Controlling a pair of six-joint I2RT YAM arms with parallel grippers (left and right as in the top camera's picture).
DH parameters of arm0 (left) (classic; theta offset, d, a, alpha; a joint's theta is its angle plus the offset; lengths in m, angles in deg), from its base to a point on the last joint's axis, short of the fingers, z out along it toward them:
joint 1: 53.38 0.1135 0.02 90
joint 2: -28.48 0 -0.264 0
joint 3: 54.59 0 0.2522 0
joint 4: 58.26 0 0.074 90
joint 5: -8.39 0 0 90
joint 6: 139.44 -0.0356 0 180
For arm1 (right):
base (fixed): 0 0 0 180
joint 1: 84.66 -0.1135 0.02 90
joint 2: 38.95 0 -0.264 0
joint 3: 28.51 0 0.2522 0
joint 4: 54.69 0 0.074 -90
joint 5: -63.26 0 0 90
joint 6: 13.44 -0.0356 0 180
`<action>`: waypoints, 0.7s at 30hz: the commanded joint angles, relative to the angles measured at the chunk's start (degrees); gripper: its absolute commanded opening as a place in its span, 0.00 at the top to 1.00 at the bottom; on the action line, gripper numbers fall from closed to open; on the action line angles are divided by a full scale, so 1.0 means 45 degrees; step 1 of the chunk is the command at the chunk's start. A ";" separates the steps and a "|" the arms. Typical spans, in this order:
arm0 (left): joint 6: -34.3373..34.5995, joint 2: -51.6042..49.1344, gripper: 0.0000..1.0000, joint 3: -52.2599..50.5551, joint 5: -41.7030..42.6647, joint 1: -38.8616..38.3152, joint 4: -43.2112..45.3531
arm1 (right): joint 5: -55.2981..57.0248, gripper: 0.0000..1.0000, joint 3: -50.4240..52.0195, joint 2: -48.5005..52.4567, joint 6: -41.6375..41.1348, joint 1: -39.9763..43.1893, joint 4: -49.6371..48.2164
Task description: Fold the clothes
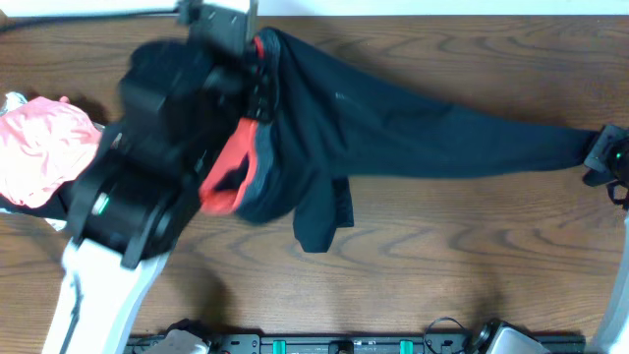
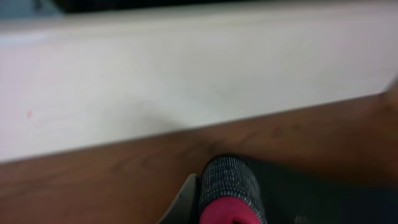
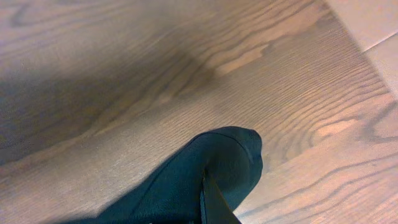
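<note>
Overhead, left gripper (image 1: 257,69), half hidden, and right gripper (image 1: 601,147) each clamp the leggings (image 1: 413,123).

One pair of leggings (image 1: 413,128) is counted, black and held up above one wooden tabletop (image 1: 442,256). Two legs are seen on it: one long leg (image 1: 511,147) stretched out to the right, and one bunched leg (image 1: 319,211) near the middle. One waistband (image 2: 230,180) is seen, grey with one red edge. One pink cloth (image 1: 39,147) is found at the left side. Two robot arms are counted, one left arm (image 1: 138,187) and one right arm (image 1: 617,295). Two pincers are counted, one left pincer (image 1: 257,88) and one right pincer (image 1: 601,149). One pale wall (image 2: 186,74) is seen behind the tabletop.
</note>
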 commanded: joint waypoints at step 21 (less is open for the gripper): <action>-0.0078 -0.4556 0.94 0.0097 -0.0355 0.3463 -0.0005 | -0.0491 0.99 -0.0238 0.3895 -0.0228 -0.1171 -0.1933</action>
